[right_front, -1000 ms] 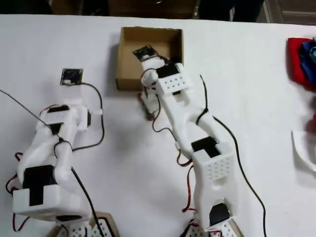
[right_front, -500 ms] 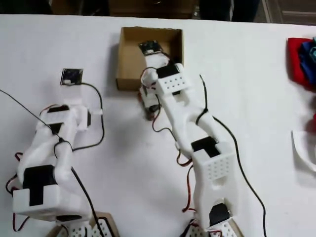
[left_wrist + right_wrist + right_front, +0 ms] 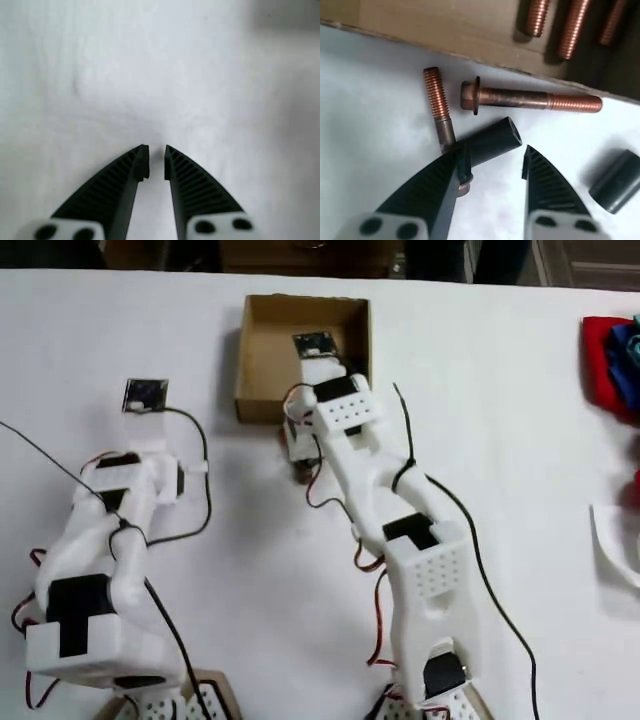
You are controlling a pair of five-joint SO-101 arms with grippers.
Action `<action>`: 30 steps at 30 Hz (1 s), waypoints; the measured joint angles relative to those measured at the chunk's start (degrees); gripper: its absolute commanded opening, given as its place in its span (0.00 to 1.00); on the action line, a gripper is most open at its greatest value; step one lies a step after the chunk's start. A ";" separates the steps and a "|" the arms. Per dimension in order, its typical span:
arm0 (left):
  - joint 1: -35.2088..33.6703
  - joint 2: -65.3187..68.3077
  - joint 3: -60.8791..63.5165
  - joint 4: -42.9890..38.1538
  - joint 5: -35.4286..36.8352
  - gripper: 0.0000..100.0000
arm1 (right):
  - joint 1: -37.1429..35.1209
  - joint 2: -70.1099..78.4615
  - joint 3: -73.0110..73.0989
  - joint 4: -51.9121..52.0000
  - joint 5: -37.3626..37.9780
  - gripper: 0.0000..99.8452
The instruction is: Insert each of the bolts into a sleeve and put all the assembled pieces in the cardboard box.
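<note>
we see the left end effector (image 3: 154, 162) nearly closed over the counter (image 3: 150, 75), while the right end effector (image 3: 495, 165), parted, straddles a black sleeve (image 3: 492, 142), seemingly touching one bolt (image 3: 437, 95), just outside the cardboard box (image 3: 445, 30), so we judge a sleeve grasp in hand, calling for closing next.

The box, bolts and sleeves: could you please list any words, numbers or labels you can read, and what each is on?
None can be read.
The box, the bolts and the sleeves show no print.
The dark boards on the arms' wrists are too small to tell any marking.
</note>
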 measured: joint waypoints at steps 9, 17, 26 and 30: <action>0.00 0.00 0.00 0.00 0.00 0.08 | -0.26 1.14 -0.79 -0.18 0.00 0.16; 0.00 0.00 0.00 0.00 0.00 0.08 | -3.25 2.20 -2.73 0.26 -0.09 0.16; 0.00 0.00 0.00 0.00 0.00 0.08 | -3.60 2.29 -2.73 0.26 -0.09 0.03; 0.00 0.00 0.00 0.00 0.00 0.08 | -3.25 2.29 -2.73 0.26 0.00 0.02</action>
